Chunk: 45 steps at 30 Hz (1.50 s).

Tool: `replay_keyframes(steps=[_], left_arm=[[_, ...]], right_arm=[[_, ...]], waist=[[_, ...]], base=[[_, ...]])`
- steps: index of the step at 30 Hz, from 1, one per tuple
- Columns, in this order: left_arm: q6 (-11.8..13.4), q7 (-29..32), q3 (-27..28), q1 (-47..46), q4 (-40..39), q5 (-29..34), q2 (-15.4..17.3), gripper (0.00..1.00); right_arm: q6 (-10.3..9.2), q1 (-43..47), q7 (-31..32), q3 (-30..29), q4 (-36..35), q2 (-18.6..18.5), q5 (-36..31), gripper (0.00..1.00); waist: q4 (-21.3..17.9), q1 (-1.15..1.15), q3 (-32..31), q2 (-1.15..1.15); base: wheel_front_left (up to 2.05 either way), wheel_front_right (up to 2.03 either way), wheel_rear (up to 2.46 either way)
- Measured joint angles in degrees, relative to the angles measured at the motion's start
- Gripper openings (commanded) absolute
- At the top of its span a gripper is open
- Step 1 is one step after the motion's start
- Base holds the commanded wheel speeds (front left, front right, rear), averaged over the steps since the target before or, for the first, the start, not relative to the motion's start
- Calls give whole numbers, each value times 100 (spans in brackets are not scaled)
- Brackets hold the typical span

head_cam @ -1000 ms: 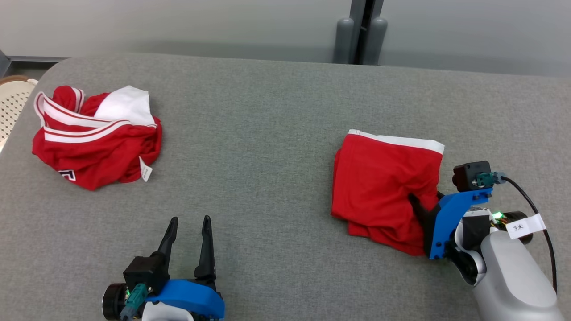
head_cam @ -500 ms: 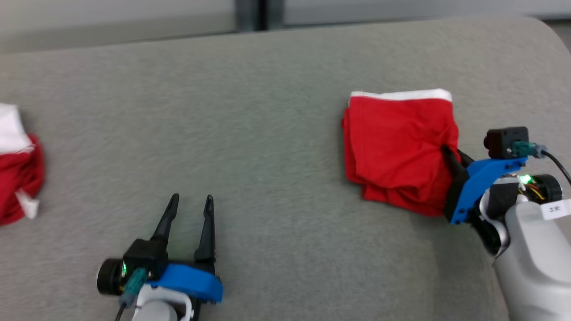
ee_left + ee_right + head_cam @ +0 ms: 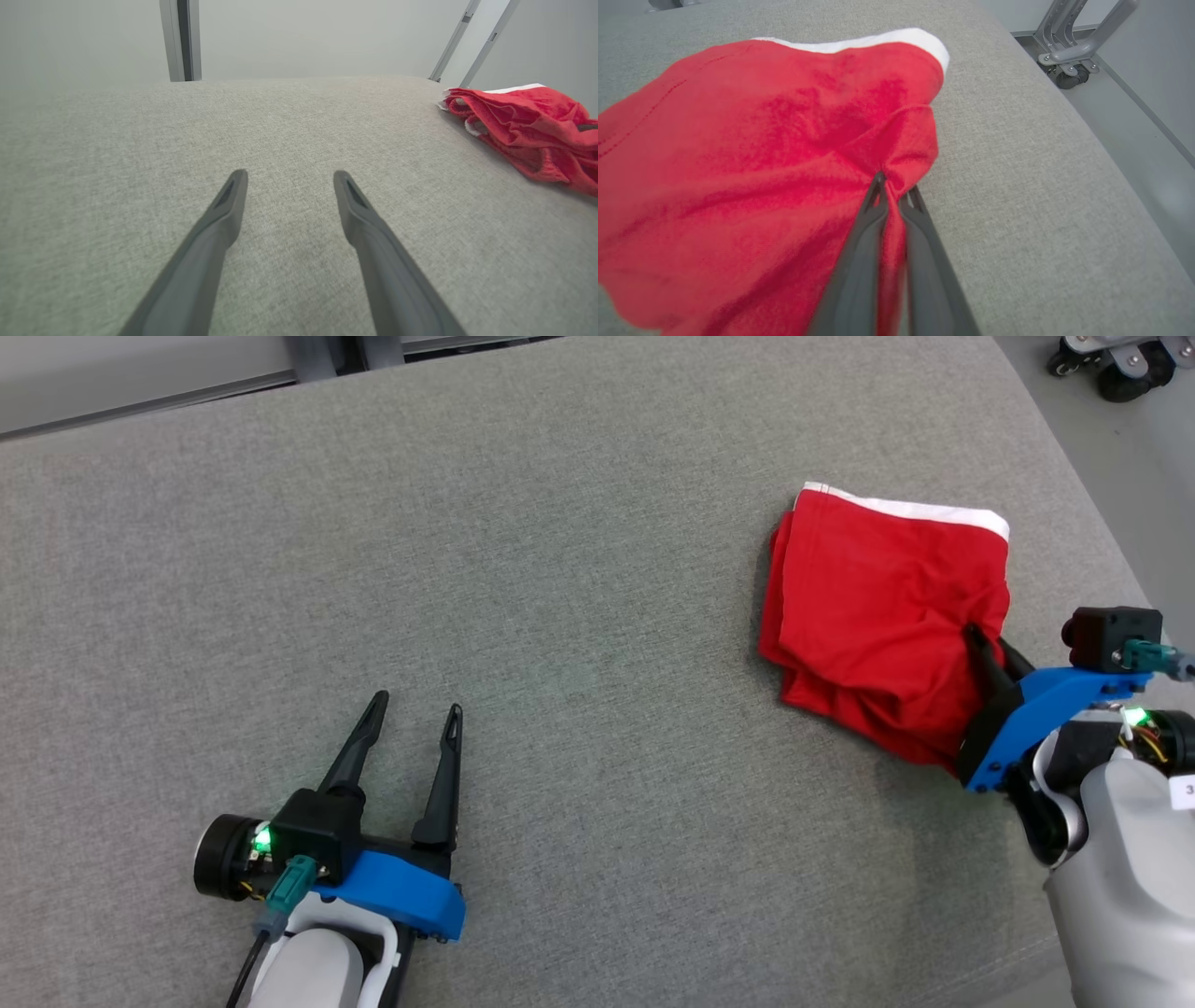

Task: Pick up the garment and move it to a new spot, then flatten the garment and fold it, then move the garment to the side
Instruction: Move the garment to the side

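Right gripper [image 3: 896, 185] pinches folded red, white-banded cloth garment [image 3: 878, 607] on grey fabric table [image 3: 523, 569]; left gripper [image 3: 417, 703] spread, well apart.

The left gripper [image 3: 286, 176] rises from the bottom middle of the frame, its 2 dark fingers [image 3: 219, 224] spread apart above the grey fabric surface [image 3: 140, 154]. A folded red garment [image 3: 528, 126] with white trim lies at the right edge.

Two arms: left hand [image 3: 417, 703] spread, right hand [image 3: 982, 642] pinched together.
The left hand sits low, its two dark fingers parted and pointing forward; the right hand reaches in on its pale forearm [image 3: 1120, 896], fingers clamped on a fold of the red garment [image 3: 878, 588].
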Motion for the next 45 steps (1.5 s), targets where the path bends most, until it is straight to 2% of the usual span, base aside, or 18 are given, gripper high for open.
replay_keyframes(steps=[6,17,23,24,26,27,36,45], left_arm=[[23,129,-16,-1,-200,11,113,100],[114,192,-23,39,-449,7,191,100],[129,167,-115,87,-487,-7,170,100],[129,166,-124,87,-492,-8,165,100],[130,148,-136,85,-495,-11,162,100],[132,143,-142,83,-497,-19,160,100],[164,82,-159,60,-399,-96,146,100],[180,-42,-168,55,-181,-211,86,100]], right_arm=[[1,-507,-15,-40,294,-142,-57,0],[1,-1426,320,-539,850,-1182,-595,0],[0,-1641,422,-709,1025,-1485,-810,0],[0,-1667,409,-709,1037,-1463,-801,8],[0,-1709,308,-639,1023,-1457,-944,60],[0,-1741,238,-648,1016,-1457,-989,100],[0,-1842,-83,-667,1098,-1325,-1202,100],[0,-1839,-378,-212,1002,-1116,-1114,100]], waist=[[149,0,67,0],[795,0,235,0],[1074,0,358,0],[1104,0,374,0],[1146,0,399,0],[1162,0,406,0],[1177,0,350,0],[1230,-1,-33,0]], base=[[0,0,0],[0,0,0],[0,0,0],[0,0,0],[0,0,0],[0,0,0],[0,0,0],[0,0,0]])
